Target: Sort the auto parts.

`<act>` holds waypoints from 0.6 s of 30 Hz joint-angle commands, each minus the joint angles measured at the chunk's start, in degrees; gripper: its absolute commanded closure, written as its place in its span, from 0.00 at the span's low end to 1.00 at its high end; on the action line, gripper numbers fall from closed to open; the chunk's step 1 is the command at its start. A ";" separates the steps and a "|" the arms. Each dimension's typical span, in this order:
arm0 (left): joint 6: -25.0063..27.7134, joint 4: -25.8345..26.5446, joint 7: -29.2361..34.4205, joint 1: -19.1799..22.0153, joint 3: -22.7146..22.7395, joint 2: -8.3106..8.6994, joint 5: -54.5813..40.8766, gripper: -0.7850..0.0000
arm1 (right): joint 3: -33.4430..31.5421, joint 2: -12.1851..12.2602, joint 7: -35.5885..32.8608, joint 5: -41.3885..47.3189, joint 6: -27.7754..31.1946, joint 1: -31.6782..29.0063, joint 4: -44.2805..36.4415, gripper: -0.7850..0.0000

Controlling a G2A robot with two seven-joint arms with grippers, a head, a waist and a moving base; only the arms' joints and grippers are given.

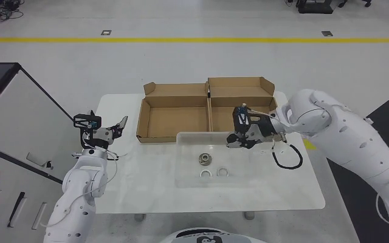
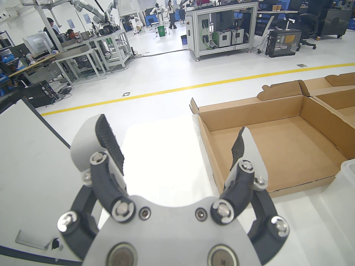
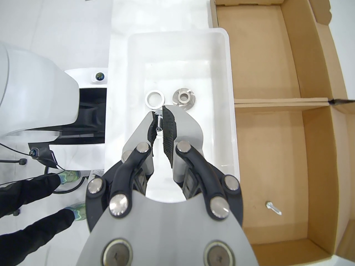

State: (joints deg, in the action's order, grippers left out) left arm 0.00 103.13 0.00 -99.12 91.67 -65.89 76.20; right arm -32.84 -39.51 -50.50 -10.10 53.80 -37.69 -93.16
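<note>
We saw the small bolt (image 3: 159, 119) pinched between the pads of the right gripper (image 3: 159, 121), its jaws drawn in tight on the threaded shank, and held above the pale plastic bin (image 3: 177, 32). On the bin's floor beyond the fingertips lay a flanged metal hub (image 3: 184, 98) with a pale ring (image 3: 154, 98) just beside it. In the top view a second ring (image 1: 222, 172) lay near the first, both on the robot's side of the hub. Behind the bin two open cardboard boxes stood side by side, touching. The right box (image 3: 277, 167) held one loose bolt (image 3: 273, 207) lying on its floor, and the left box (image 1: 173, 121) showed plain brown card. The left gripper (image 2: 173, 128) hung over the table's left edge, well apart from the bin, its fingers spread wide (the ribbed black pads faced each other across open air). All of this rested on a white table (image 1: 152, 188) with rounded corners. The floor around it was pale grey, crossed by a yellow line (image 1: 194, 40) beyond the boxes. The left wrist view looked across that line into a workshop of metal benches, equipment racks and black office chairs
</note>
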 commanded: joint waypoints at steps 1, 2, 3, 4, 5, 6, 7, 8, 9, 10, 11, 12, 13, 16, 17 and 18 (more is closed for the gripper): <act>0.00 0.00 0.00 0.00 0.00 0.00 0.00 0.00 | 2.95 0.46 2.71 0.66 2.71 2.67 1.10 1.00; 0.00 0.00 0.00 0.00 0.00 0.00 0.00 0.00 | 4.45 0.66 4.04 0.90 4.04 3.93 1.61 1.00; 0.00 0.00 0.00 0.00 0.00 0.00 0.00 0.00 | 5.85 0.80 4.21 1.87 4.20 5.18 1.65 1.00; 0.00 0.00 0.00 0.00 0.00 0.00 0.00 0.00 | 7.10 0.90 4.21 3.19 4.20 6.42 1.45 1.00; 0.00 0.00 0.00 0.00 0.00 0.00 0.00 0.00 | 8.36 0.99 4.21 4.53 4.20 7.55 1.21 1.00; 0.00 0.00 0.00 0.00 0.00 0.00 0.00 0.00 | 9.56 1.07 4.21 5.87 4.20 8.67 0.90 1.00; 0.00 0.00 0.00 0.00 0.00 0.00 0.00 0.00 | 10.70 1.14 4.21 7.04 4.20 9.77 0.64 1.00; 0.00 0.00 0.00 0.00 0.00 0.00 0.00 0.00 | 11.77 1.22 4.21 8.27 4.20 10.79 0.31 1.00; 0.00 0.00 0.00 0.00 0.00 0.00 0.00 0.00 | 12.76 1.27 4.21 9.85 4.20 11.70 -0.25 1.00; 0.00 0.00 0.00 0.00 0.00 0.00 0.00 0.00 | 13.57 1.34 4.21 11.57 4.20 12.57 -0.59 1.00; 0.00 0.00 0.00 0.00 0.00 0.00 0.00 0.00 | 14.30 1.43 4.21 13.05 4.20 13.39 -0.89 1.00; 0.00 0.00 0.00 0.00 0.00 0.00 0.00 0.00 | 14.86 1.51 4.21 14.90 4.20 14.06 -1.31 1.00; 0.00 0.00 0.00 0.00 0.00 0.00 0.00 0.00 | 15.28 1.62 4.21 16.65 4.20 14.64 -1.53 1.00; 0.00 0.00 0.00 0.00 0.00 0.00 0.00 0.00 | 15.77 1.84 4.21 20.28 4.20 15.43 -2.09 1.00; 0.00 0.00 0.00 0.00 0.00 0.00 0.00 0.00 | 15.77 1.84 4.21 20.28 4.20 15.43 -2.09 1.00; 0.00 0.00 0.00 0.00 0.00 0.00 0.00 0.00 | 15.77 1.84 4.21 20.28 4.20 15.43 -2.09 1.00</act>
State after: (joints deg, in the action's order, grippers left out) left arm 0.00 103.13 0.00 -99.12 91.67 -65.89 76.20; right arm -17.04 -37.65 -46.29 10.62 58.00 -22.22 -95.28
